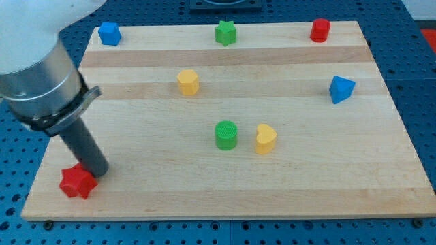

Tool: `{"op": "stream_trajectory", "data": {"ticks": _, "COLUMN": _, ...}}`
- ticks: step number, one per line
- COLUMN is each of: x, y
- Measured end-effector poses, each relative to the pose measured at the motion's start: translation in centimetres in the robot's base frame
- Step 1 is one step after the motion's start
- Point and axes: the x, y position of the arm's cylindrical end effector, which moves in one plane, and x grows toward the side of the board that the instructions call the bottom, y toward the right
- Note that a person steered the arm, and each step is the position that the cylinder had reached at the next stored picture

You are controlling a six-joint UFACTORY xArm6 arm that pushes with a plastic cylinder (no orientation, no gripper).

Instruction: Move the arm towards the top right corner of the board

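My tip (97,170) is at the board's bottom left, touching the upper right side of a red star block (75,182). The top right corner of the wooden board (359,24) is far away across the view. A red cylinder (320,30) stands closest to that corner. A blue triangular block (341,89) lies at the right edge below it.
A blue block (109,33) sits at the top left, a green star (225,32) at top centre. A yellow hexagonal block (188,82) is left of centre. A green cylinder (226,135) and a yellow heart-shaped block (265,139) sit side by side in the middle.
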Motion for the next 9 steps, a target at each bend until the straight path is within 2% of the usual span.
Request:
{"op": "stream_trajectory", "data": {"ticks": 3, "x": -0.1, "y": 0.3}}
{"op": "stream_trajectory", "data": {"ticks": 5, "x": -3.5, "y": 11.0}}
{"op": "stream_trajectory", "data": {"ticks": 6, "x": -7.4, "y": 12.8}}
{"op": "stream_trajectory", "data": {"ticks": 7, "x": -9.3, "y": 16.1}}
{"op": "stream_trajectory", "data": {"ticks": 8, "x": -12.1, "y": 23.2}}
{"op": "stream_trajectory", "data": {"ticks": 9, "x": -17.7, "y": 29.0}}
